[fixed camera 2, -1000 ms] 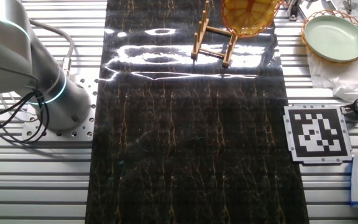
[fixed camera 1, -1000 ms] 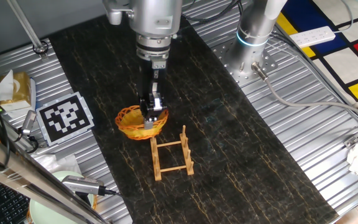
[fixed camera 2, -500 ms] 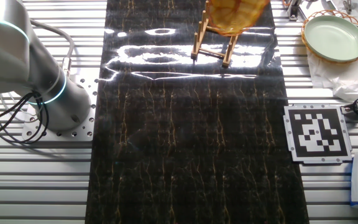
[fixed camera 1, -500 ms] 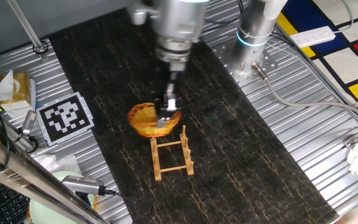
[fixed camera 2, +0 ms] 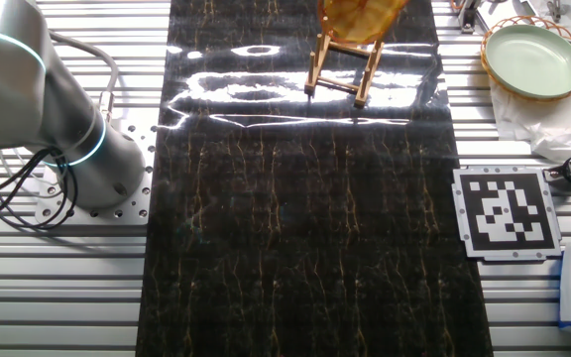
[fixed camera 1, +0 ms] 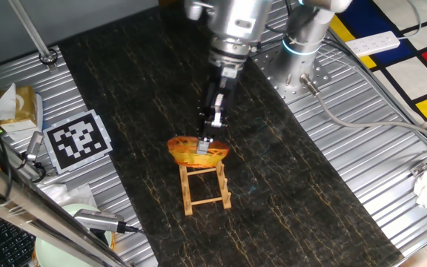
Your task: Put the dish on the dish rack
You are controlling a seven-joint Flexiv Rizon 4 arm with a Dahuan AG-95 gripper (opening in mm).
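Gripper (fixed camera 1: 207, 143) clamped on dish (fixed camera 1: 197, 152) rim, held tilted over dish rack (fixed camera 1: 205, 187) far end; open dark mat (fixed camera 1: 288, 185) rightward.

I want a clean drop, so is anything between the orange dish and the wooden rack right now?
Nothing visible. The dish, held by the tool, hangs over the rack's far end.
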